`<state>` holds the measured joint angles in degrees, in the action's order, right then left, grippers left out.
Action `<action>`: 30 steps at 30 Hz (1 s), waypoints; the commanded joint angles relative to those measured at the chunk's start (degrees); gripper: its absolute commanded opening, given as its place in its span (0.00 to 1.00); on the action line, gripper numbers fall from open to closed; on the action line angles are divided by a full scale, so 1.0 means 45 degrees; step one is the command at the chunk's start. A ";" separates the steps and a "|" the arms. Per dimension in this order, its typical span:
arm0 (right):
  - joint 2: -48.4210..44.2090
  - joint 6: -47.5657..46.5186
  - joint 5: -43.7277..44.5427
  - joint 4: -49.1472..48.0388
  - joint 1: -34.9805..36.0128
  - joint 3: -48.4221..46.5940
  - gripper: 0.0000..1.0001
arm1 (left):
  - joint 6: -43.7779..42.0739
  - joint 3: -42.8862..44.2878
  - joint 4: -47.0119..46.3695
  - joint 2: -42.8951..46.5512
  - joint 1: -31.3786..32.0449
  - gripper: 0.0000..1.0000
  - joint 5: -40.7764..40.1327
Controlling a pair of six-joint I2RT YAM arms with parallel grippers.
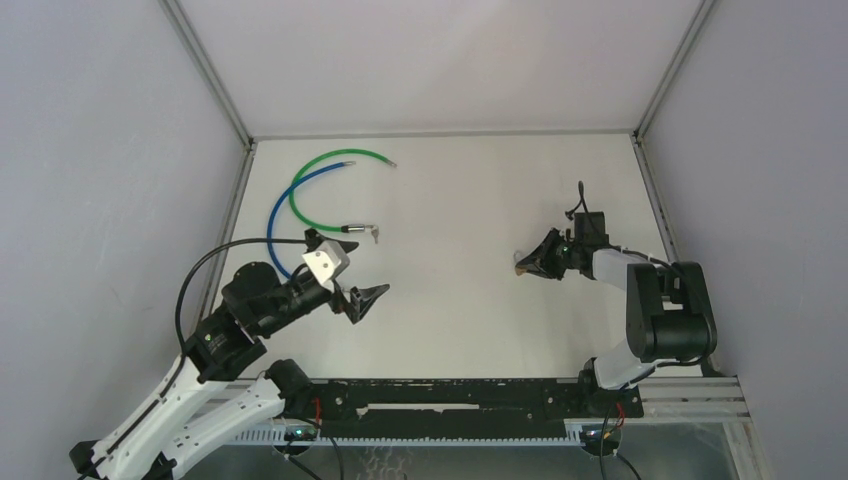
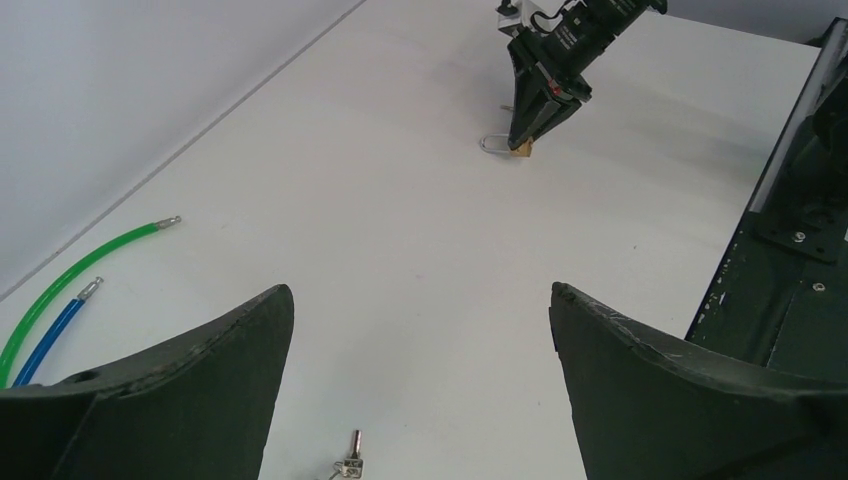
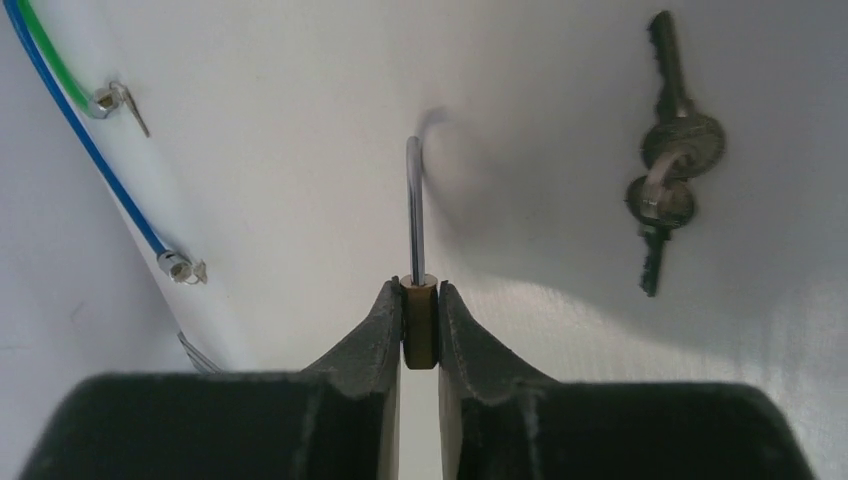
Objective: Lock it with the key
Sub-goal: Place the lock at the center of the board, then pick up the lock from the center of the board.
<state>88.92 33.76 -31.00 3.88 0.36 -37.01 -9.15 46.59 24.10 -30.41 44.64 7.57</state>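
Observation:
A small brass padlock (image 3: 420,325) with a silver shackle (image 3: 414,210) is pinched between my right gripper's fingers (image 3: 421,292), low over the table at the centre right (image 1: 522,266). It also shows in the left wrist view (image 2: 520,148). A bunch of keys on a ring (image 3: 665,170) lies on the table at the right, close by the padlock. My left gripper (image 1: 360,300) is open and empty, high above the table, well away from the keys (image 2: 350,462).
A green cable (image 1: 330,165) and a blue cable (image 1: 290,195) curve across the back left of the white table (image 1: 450,320), with metal ends. Grey walls close in the left, back and right. A black rail (image 1: 450,395) runs along the near edge.

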 commanded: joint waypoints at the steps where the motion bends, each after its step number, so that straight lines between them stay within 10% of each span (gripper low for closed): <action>1: -0.0151 0.0086 0.0443 0.0241 -0.0417 0.0120 0.29 | -0.0168 -0.0373 -0.0508 0.0073 -0.0057 1.00 -0.0300; 9: -0.0665 -0.0548 0.0983 0.1347 -0.0568 -0.0268 0.43 | -0.5101 -0.0342 0.1252 0.0273 -0.0063 1.00 0.1201; 15: -0.2116 -0.1643 0.2763 0.3343 0.0432 -0.1658 0.50 | -1.0382 0.0483 0.7432 -0.1754 -0.0726 0.94 0.0277; 18: -0.3254 -0.2285 0.3379 0.3977 0.1569 -0.2416 0.91 | -1.2379 0.1283 1.0916 -0.4116 -0.2995 0.92 0.0482; 20: -0.3849 -0.2625 0.3217 0.3858 0.2186 -0.2672 0.99 | -1.3549 0.1806 1.2676 -0.5853 -0.4416 0.92 -0.0172; 24: -0.4628 -0.3228 0.2652 0.3119 0.3468 -0.2829 0.99 | -1.3871 0.2920 1.2079 -0.8859 -0.6091 0.91 -0.2154; 30: -0.4594 -0.3446 0.2224 0.2712 0.4811 -0.3097 0.99 | -1.4424 0.2200 0.7461 -0.9780 -0.6384 0.90 -0.0570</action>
<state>68.03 20.67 -20.29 17.45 19.42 -48.84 -68.90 57.32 68.97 -75.22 16.14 1.76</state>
